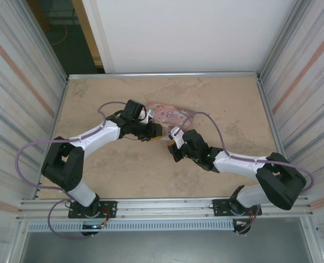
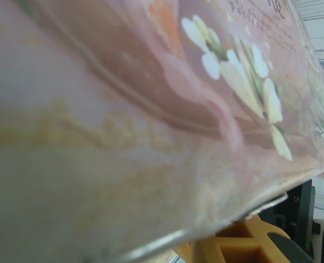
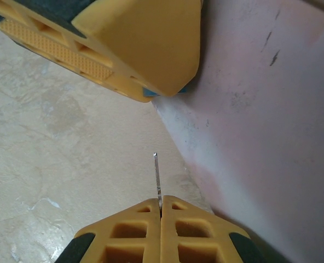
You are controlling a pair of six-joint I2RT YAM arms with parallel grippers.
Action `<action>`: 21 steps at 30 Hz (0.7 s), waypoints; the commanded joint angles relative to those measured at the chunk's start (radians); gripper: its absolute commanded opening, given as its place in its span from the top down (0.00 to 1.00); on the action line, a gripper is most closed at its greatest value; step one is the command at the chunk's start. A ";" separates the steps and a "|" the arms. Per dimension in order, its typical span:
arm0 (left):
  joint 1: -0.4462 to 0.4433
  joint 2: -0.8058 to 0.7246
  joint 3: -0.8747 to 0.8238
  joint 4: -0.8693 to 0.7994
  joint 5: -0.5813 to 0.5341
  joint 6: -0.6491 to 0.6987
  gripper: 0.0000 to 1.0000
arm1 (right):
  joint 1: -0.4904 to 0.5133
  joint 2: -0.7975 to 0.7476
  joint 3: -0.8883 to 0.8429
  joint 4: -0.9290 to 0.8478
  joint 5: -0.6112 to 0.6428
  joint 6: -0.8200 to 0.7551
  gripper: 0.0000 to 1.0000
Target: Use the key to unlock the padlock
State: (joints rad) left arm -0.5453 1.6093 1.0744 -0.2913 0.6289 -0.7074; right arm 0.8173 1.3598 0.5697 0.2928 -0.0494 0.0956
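Status: the task stood at the approach stage, with the lock not yet engaged.

1. Right gripper (image 3: 161,207): its jaws were fully closed on the key (image 3: 157,176). The key showed as a thin metal blade projecting straight out from between the fingertips.
2. Left gripper (image 1: 156,131): its jaws were narrowly parted. A sliver of blue, taken to be the padlock (image 3: 149,92), sat at its fingertips in the right wrist view. The grip was judged to be on the padlock body.
3. Location: the padlock was held well above the table (image 3: 69,137), close against the side wall of the pink tin (image 3: 260,142) near the middle of the work area.
4. Gap: the key tip pointed toward the padlock but stood apart from it, with bare table visible between them.

Judged complete: key in hand, padlock in hand, both brought near each other.

Judged outstanding: aligning the blade with the keyway, inserting, turning, and releasing the shackle. Neither the keyway nor the shackle was visible, so the blade's orientation to the slot and the locked condition could not be confirmed.
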 commanded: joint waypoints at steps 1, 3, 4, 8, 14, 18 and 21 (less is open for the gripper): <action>-0.005 -0.046 0.032 0.027 0.053 0.007 1.00 | -0.010 0.014 0.035 0.043 -0.001 -0.007 1.00; -0.005 -0.046 0.030 0.028 0.053 0.006 1.00 | -0.015 0.017 0.038 0.052 -0.004 -0.005 1.00; -0.005 -0.046 0.030 0.029 0.051 0.005 1.00 | -0.017 0.020 0.041 0.058 -0.005 -0.006 1.00; -0.005 -0.046 0.025 0.032 0.051 0.003 1.00 | -0.023 0.032 0.056 0.062 -0.018 -0.010 1.00; -0.005 -0.046 0.021 0.035 0.051 0.002 1.00 | -0.029 0.043 0.064 0.086 -0.029 -0.008 1.00; -0.005 -0.048 0.019 0.034 0.053 0.003 1.00 | -0.032 0.053 0.069 0.101 -0.037 -0.007 1.00; -0.005 -0.048 0.018 0.035 0.053 0.003 1.00 | -0.031 0.059 0.072 0.107 -0.044 -0.005 1.00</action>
State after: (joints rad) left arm -0.5453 1.6093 1.0744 -0.2955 0.6315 -0.7151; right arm 0.7921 1.4063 0.6090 0.3573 -0.0799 0.0959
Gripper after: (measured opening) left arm 0.258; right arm 0.046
